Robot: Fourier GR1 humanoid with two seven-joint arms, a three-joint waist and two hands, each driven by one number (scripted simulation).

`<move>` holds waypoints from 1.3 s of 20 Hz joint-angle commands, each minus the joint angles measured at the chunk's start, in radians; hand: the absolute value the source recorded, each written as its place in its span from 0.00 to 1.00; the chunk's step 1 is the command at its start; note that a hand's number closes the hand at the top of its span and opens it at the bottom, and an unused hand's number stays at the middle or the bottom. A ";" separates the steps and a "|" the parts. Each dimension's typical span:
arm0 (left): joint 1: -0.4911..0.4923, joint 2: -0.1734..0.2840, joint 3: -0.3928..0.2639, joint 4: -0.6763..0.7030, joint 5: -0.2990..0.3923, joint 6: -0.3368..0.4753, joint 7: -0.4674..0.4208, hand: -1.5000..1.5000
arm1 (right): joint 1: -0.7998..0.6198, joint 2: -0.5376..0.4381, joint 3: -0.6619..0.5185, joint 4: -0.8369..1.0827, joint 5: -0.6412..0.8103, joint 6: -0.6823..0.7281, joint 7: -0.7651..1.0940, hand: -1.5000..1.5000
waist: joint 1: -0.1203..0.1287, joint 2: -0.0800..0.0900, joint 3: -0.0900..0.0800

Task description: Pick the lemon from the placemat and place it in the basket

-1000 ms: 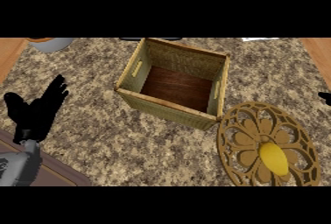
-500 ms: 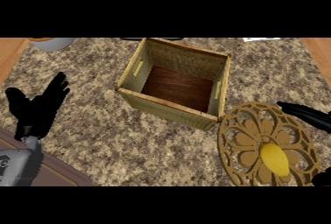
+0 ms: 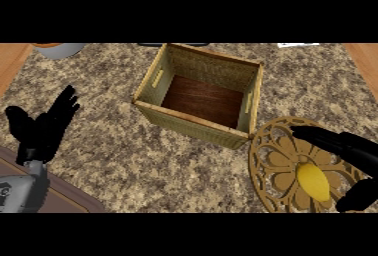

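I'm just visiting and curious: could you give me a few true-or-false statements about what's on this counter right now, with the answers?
1. The lemon lies on the placemat. True.
2. The basket already holds the lemon. False: only its wooden bottom shows inside.
3. The right hand is over the placemat beside the lemon. True.
4. The left hand is curled round the lemon. False: it is open at the view's left.

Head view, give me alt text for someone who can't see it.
The robot's right hand reaches open over a yellow lemon lying on a round gold placemat, without gripping it. Beside the placemat, a square woven basket with a wooden floor stands on the speckled counter. The left hand rests open at the left edge.
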 commanded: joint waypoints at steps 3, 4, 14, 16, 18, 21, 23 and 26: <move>0.019 -0.013 0.043 0.035 -0.023 -0.047 -0.049 0.50 | 0.022 0.010 -0.024 0.052 0.080 0.002 -0.106 0.00 | -0.006 0.000 0.000; 0.030 -0.046 0.010 -0.090 -0.036 0.012 0.065 0.50 | 0.006 0.005 -0.032 0.061 0.090 0.004 -0.120 0.00 | -0.003 -0.001 0.000; -0.059 -0.030 0.060 0.076 -0.052 -0.047 -0.016 0.50 | -0.036 -0.034 -0.026 0.105 0.017 0.072 -0.203 0.00 | -0.007 0.001 0.000; -0.004 -0.067 0.031 0.035 -0.074 -0.028 -0.027 0.50 | 0.007 -0.030 0.000 0.163 0.060 -0.011 -0.277 0.00 | -0.003 0.001 0.000; 0.015 -0.031 0.056 -0.014 -0.043 -0.070 0.011 0.50 | -0.021 -0.052 -0.002 0.181 0.061 0.001 -0.284 0.00 | 0.001 0.000 0.000; 0.032 -0.011 0.085 -0.046 -0.051 -0.070 0.015 0.50 | 0.094 -0.040 0.015 0.082 0.101 -0.077 -0.256 0.00 | -0.005 -0.002 0.000; 0.009 -0.020 0.115 0.026 -0.046 -0.084 -0.026 0.50 | 0.104 -0.014 0.012 0.031 0.117 -0.072 -0.184 0.00 | -0.008 -0.001 -0.001; -0.016 -0.050 0.078 0.034 -0.079 -0.080 -0.007 0.50 | 0.090 0.034 0.047 0.064 0.177 -0.108 -0.164 0.00 | -0.008 -0.001 0.000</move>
